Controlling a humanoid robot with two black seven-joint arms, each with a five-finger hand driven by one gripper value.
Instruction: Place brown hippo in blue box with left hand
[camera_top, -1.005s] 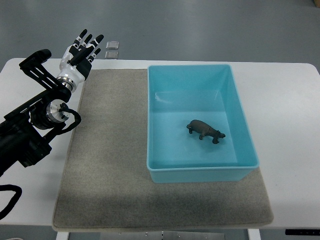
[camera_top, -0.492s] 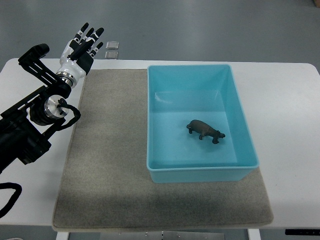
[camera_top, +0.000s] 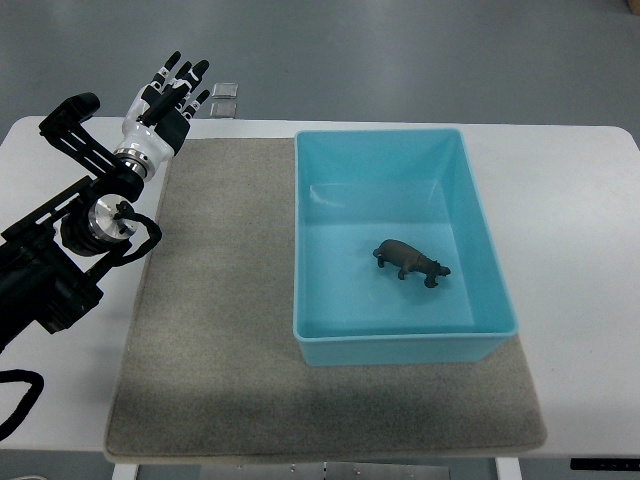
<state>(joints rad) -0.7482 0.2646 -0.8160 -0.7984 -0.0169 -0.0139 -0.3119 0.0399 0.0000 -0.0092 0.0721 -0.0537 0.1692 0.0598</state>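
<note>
Brown and small, the hippo (camera_top: 411, 262) is seen standing on the floor of the blue box (camera_top: 400, 340), a little right of the middle and nearer the front wall than the back; its head is turned toward the right wall, and it is touched by no wall and by no hand; the box is set on a grey mat (camera_top: 220, 350), with its left wall over the middle of the mat and its right front corner near the mat's right edge; the mat is laid on a white table (camera_top: 580, 250), whose bare top is shown to the left and right of it. The left hand (camera_top: 162, 106) is held up at the far left corner of the mat, well apart from the box; its fingers (camera_top: 182, 78) are stretched out straight and slightly spread, pointing away toward the back edge of the table, and nothing is held in them; the black arm behind it is brought in from the lower left. Two small grey squares (camera_top: 226, 98) are seen on the floor beyond the table, just past the fingertips.
</note>
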